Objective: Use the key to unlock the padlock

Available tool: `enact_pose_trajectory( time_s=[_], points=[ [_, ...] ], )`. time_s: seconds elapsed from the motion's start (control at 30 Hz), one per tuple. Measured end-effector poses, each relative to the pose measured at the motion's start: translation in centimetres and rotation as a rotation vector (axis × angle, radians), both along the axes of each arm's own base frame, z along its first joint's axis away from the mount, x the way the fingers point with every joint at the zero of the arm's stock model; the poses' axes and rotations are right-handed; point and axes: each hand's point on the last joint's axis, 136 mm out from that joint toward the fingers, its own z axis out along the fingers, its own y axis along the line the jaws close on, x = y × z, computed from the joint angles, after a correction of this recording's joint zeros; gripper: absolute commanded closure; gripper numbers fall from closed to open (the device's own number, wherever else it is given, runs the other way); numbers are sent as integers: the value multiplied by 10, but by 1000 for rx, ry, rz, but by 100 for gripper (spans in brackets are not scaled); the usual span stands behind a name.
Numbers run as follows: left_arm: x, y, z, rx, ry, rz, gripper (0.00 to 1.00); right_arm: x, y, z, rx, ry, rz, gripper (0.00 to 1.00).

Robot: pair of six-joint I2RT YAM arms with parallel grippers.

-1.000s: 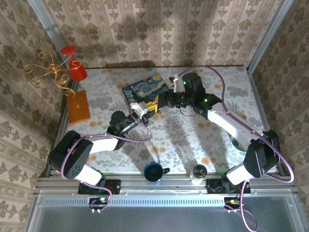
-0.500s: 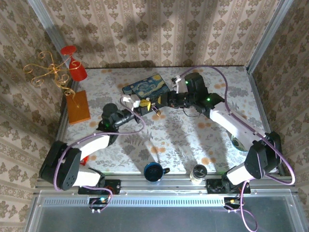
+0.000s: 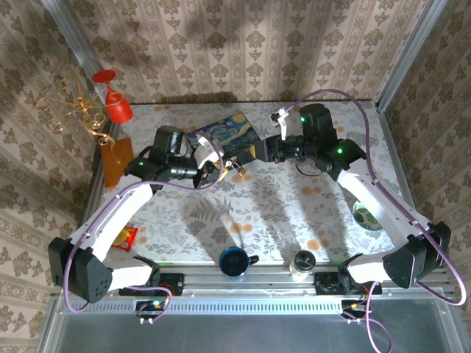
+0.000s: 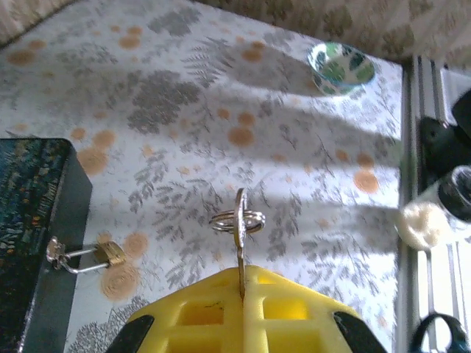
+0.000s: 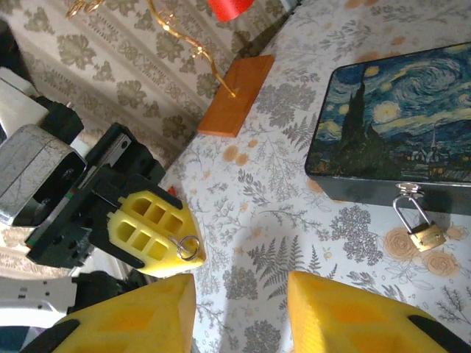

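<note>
Two grippers faced each other above the far middle of the table [image 3: 280,209], just beside the painted tin [image 3: 224,131]. The left gripper [image 4: 241,278] was clenched on the key [image 4: 240,239], which stood edge-on out of its yellow fingertips with a wire ring [image 4: 237,220] looped through it. The right gripper [image 5: 241,294] had its yellow jaws released, a clear gap between them and nothing in it.

The padlock [image 4: 110,253] lay on the cloth against the tin's front wall, its thin shackle hooked through the tin's clasp [image 5: 407,190] and its brassy body resting on the table. In the right wrist view the padlock [image 5: 425,234] sat to the right of the gap between the jaws, and the left gripper [image 5: 158,235] with the key ring [image 5: 188,247] hung to the left of it.

Papered walls closed the far side and both flanks, and a metal rail [image 3: 250,283] ran along the near edge. Most of the open cloth lay near the rail and to the right.

Along that near edge stood a blue cup [image 3: 234,261] and a dark-lidded jar [image 3: 302,263], with a green-patterned bowl [image 3: 366,215] under the right arm. At the far left a gold wire stand on an orange wooden base [image 3: 118,163] carried a red glass [image 3: 115,103], and a small red packet [image 3: 125,237] lay beside the left arm.
</note>
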Motion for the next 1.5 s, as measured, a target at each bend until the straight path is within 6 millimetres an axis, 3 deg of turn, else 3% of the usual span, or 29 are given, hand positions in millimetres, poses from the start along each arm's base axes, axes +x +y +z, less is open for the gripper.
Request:
enact_pose_trajectory(
  time_s=[0.23, 0.4, 0.6, 0.9, 1.2, 1.5],
  points=[
    [-37, -3, 6, 150, -22, -159, 100, -34, 21, -9, -2, -73, 171, 62],
    [-46, -2, -1, 200, -11, -206, 100, -48, 36, -14, 18, -87, 278, 66],
    [-49, 1, -5, 224, -2, -213, 100, -61, 48, -20, 29, -88, 373, 65],
    [-49, 1, -5, 225, -4, -213, 100, -67, 54, -23, 25, -94, 405, 62],
    [-49, 1, -7, 222, -10, -211, 100, -66, 67, -53, -9, -15, 433, 66],
    [-51, 2, -7, 217, -14, -212, 100, -68, 69, -55, -18, -22, 445, 66]
  ],
)
